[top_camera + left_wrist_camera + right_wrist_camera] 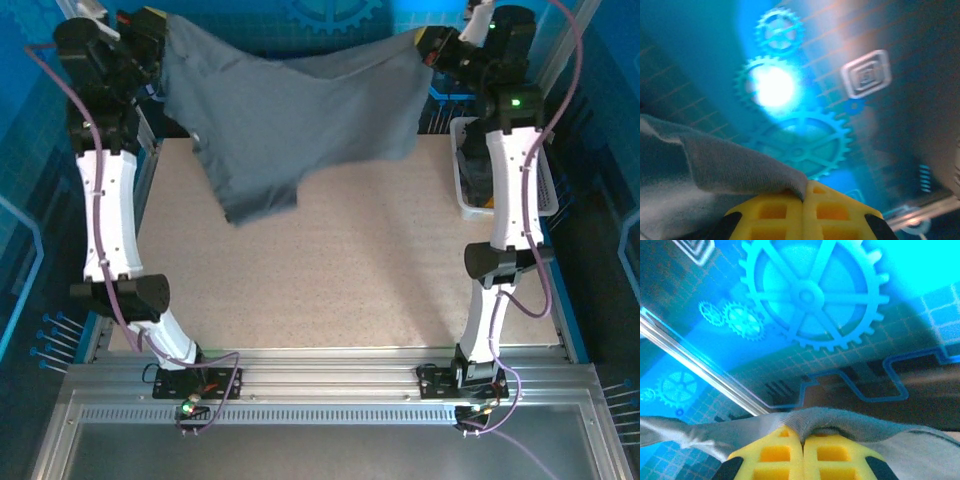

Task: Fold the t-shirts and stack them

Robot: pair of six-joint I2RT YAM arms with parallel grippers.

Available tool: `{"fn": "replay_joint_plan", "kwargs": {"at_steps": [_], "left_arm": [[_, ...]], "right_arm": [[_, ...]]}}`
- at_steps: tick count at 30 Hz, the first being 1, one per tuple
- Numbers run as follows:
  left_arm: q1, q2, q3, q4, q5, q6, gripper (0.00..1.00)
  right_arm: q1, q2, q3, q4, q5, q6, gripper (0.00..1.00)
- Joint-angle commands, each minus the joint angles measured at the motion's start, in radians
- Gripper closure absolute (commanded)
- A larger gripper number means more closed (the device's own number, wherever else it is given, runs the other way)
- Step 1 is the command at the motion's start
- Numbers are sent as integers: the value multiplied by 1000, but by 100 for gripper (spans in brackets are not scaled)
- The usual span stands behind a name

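Note:
A large dark slate-grey t-shirt (290, 110) hangs stretched in the air above the far part of the table, its lower part drooping toward the middle. My left gripper (160, 28) holds its far left corner, shut on the cloth; in the left wrist view the grey fabric (730, 165) is pinched between the yellow fingers (840, 215). My right gripper (428, 42) is shut on the far right corner, and the cloth (850, 420) folds over its yellow fingers (775, 455). More dark and orange shirts lie in the white basket (463, 180).
The white lattice basket stands at the right edge of the table, beside the right arm. The beige tabletop (340, 270) lies bare below the hanging shirt. Blue walls with gear patterns surround the back and sides.

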Motion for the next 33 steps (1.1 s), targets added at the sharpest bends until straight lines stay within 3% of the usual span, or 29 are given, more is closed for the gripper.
{"fn": "replay_joint_plan", "kwargs": {"at_steps": [1,3,7,10,13,16,17,19,22,24,29,33], "left_arm": [[-16,-165,-35,57,-21,4,100],[-60,-271,-187,40,-78,29,100],[-191,-543,-678,-5,-251,46,100],[-292,-709,-998,-35,-280,-37,100],[-470,-813,-1253,-132,-359,-132,100],[-600,-890,-1487,-102,-402,-292,91],[-628,-895,-1534,-96,-406,-325,84],[-643,-883,-1584,-124,-400,-368,59],[-631,-866,-1548,-232,-487,-368,42],[-587,-848,-1521,-217,-503,-338,43],[-386,-633,-1432,-116,-337,-248,49],[-307,-344,-1307,-11,-206,-190,55]], "right_arm": [[-43,-121,-62,4,-17,2,100],[-47,-220,-219,-23,18,-40,100],[-49,-518,-805,76,148,-47,100],[-55,-700,-1184,84,295,-30,100],[-77,-804,-1497,83,368,2,100],[-95,-828,-1697,74,413,40,98],[-103,-818,-1728,58,429,54,91],[-111,-765,-1755,15,450,77,65],[-86,-677,-1706,-32,455,65,49],[-44,-642,-1661,-34,469,41,45],[64,-536,-1555,-40,506,-14,45],[93,-415,-1512,10,391,-66,47]]}}
